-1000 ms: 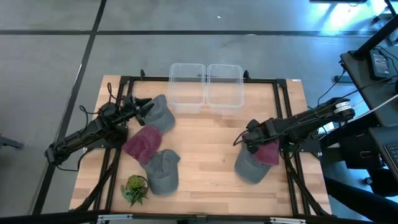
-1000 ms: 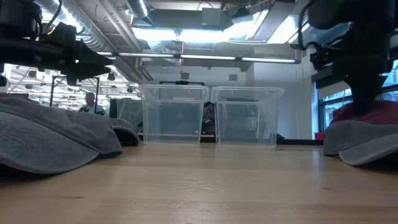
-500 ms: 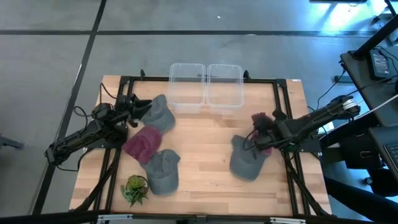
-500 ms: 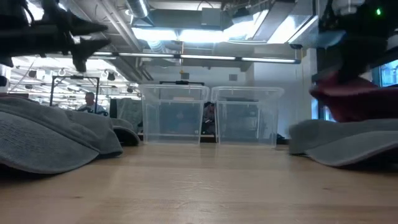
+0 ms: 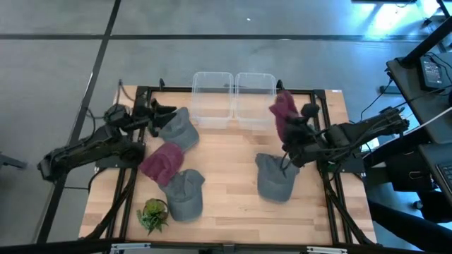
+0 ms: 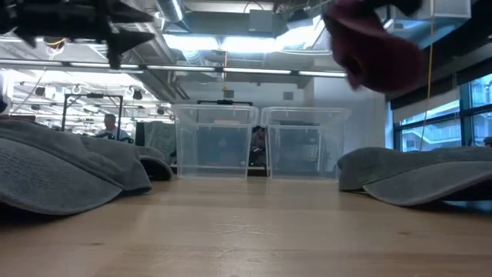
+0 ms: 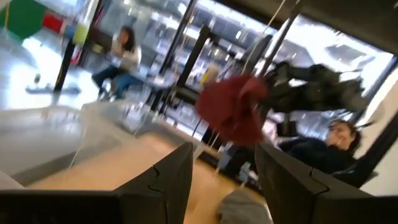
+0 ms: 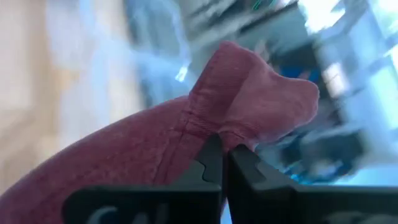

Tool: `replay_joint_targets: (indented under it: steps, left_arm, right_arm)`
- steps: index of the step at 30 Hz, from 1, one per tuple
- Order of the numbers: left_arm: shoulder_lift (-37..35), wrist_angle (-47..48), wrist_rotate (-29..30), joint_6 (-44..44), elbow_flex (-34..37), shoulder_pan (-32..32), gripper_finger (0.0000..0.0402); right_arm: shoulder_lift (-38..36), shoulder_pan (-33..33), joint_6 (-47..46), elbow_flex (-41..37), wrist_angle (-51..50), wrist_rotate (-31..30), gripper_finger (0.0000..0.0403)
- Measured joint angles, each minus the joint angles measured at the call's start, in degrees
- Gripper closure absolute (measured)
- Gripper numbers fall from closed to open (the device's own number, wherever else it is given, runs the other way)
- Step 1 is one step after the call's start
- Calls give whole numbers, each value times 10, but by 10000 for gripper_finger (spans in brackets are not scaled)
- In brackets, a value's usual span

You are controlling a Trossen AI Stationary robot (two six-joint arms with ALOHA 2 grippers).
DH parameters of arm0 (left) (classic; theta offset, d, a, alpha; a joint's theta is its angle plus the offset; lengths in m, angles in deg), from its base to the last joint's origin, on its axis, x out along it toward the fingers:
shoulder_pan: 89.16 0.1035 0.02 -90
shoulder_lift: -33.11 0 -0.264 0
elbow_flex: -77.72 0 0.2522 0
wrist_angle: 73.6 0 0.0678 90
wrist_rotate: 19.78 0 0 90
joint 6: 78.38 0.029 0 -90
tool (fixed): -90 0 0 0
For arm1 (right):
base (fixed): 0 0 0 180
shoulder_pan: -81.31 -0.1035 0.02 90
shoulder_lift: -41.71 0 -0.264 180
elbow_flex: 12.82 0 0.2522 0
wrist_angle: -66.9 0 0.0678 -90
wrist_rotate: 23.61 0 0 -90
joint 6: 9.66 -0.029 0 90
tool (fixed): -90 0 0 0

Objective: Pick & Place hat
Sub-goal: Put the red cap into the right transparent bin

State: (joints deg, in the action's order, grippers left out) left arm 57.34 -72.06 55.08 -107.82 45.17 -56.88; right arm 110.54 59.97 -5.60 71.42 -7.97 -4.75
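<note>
My right gripper (image 5: 291, 125) is shut on a maroon cap (image 5: 284, 113), raised high above the table's right half; the same cap shows in the low view (image 6: 377, 48) and the left wrist view (image 7: 233, 112). Below it a grey cap (image 5: 274, 178) lies on the wood. My left gripper (image 5: 171, 111) is open, raised near the left rear corner above another grey cap (image 5: 178, 129). A second maroon cap (image 5: 162, 161) and a third grey cap (image 5: 184, 193) rest on the table's left half. My right gripper pinches a fold of the maroon cap's fabric (image 8: 214, 134) between its two fingers. The cap is lifted clear of the table and stands up above the fingers.
Two clear plastic bins (image 5: 212, 99) (image 5: 255, 97) stand side by side at the far edge. A small green plant (image 5: 153, 215) sits at the near left corner. Bare wood (image 5: 226, 152) runs down the middle. People show in the room beyond.
My right gripper has lifted the maroon cap off the grey cap and carried it up and toward the far edge, near the right bin. The grey cap beneath slid a little to the left. My left gripper has risen slightly above its grey cap.
</note>
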Motion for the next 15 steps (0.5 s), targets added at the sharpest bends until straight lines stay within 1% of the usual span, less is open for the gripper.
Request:
replay_joint_targets:
  steps: [2,3,4,6,8,11,15]
  left_arm:
    - [62,0,0,13,-32,-4,233]
    - [91,0,0,31,-48,-9,233]
    - [122,-4,-1,53,-64,-16,233]
    - [178,-28,-3,86,-93,-36,233]
    - [233,-65,-6,107,-125,-59,233]
    - [306,-104,-16,123,-175,-96,233]
    - [382,-106,-16,162,-238,-138,233]
  right_arm:
    - [9,4,135,-9,118,-17,402]
    - [16,6,186,-12,169,-17,402]
    - [25,8,226,-13,212,-17,402]
    - [40,15,278,-13,269,-10,402]
    - [53,23,300,-13,300,-1,402]
    - [79,35,307,-13,325,20,402]
    - [108,47,313,-14,355,22,402]
